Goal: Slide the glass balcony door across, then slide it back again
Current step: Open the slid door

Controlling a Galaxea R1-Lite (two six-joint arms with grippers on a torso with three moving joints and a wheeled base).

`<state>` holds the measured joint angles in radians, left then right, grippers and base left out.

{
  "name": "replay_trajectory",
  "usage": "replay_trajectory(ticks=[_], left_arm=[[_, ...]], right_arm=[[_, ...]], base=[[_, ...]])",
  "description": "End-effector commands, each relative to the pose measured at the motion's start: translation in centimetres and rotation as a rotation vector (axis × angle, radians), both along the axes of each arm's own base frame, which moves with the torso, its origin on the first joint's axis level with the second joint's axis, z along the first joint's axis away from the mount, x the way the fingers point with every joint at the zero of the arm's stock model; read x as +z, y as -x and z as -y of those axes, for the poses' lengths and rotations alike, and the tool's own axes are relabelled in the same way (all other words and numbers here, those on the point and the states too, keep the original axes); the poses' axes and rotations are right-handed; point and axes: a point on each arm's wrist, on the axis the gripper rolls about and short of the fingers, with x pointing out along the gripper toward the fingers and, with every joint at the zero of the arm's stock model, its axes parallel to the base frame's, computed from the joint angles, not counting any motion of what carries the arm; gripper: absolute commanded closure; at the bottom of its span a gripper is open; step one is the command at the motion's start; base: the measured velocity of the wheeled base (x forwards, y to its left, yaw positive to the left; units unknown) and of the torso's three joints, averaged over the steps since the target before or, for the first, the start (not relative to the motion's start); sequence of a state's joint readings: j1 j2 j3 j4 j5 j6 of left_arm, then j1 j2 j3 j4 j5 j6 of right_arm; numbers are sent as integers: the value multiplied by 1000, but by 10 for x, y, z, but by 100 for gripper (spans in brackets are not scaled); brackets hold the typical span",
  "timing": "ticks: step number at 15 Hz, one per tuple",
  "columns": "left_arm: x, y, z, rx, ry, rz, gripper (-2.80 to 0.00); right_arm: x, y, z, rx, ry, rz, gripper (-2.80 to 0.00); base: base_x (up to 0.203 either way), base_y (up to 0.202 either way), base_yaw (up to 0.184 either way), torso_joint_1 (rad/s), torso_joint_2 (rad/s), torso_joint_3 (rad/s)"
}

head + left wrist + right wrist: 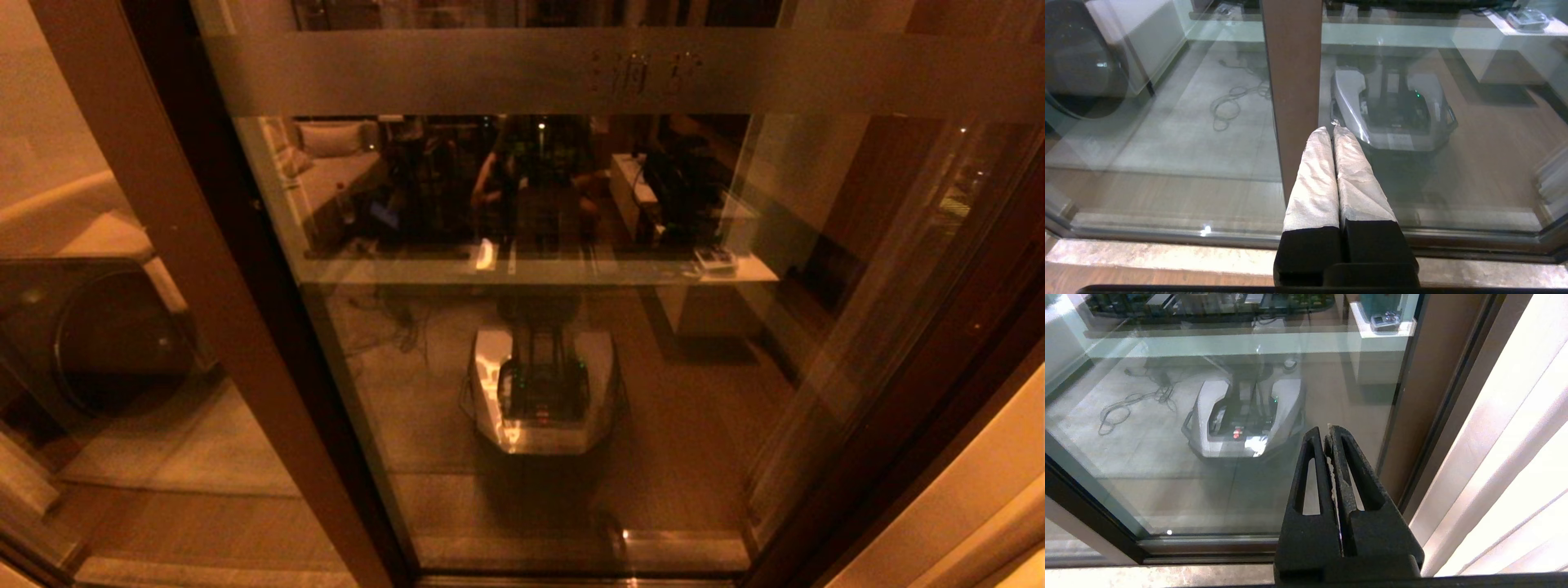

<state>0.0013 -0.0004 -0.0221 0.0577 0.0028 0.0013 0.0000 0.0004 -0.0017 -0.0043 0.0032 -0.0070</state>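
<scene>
The glass balcony door (718, 392) fills the head view: a tall pane in a dark brown frame (269, 286), with a frosted band (457, 73) near the top. Neither gripper shows in that view. My left gripper (1333, 128) is shut with nothing in it; its white-wrapped fingers (1314, 179) point at a brown post (1294, 73) with glass on either side. My right gripper (1326, 433) is shut and empty, held close to the door's pane (1167, 465) near its right-hand stile (1425, 388).
A lighter brown post (196, 269) of the other glass panel stands left of the door, with a round-windowed washer (106, 335) behind it. A pale curtain (1515, 437) hangs to the right. The floor track (1167, 234) and a stone sill (1147, 255) run below.
</scene>
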Motion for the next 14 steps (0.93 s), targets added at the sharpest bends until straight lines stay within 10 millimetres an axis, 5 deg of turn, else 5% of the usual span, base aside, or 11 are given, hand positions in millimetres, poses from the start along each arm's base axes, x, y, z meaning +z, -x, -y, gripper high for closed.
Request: replay_trajectory(ticks=[1,10,14], left_arm=[[0,0,0,1,0,1,0],[0,0,0,-1,0,0,0],[0,0,0,-1,0,0,0]], right_arm=[[0,0,0,0,1,1,0],[0,0,1,-32,-30,3,0],[39,15,0,1,4,111,0]], base=[[0,0,0,0,0,0],[0,0,0,0,0,0],[0,0,0,0,0,0]])
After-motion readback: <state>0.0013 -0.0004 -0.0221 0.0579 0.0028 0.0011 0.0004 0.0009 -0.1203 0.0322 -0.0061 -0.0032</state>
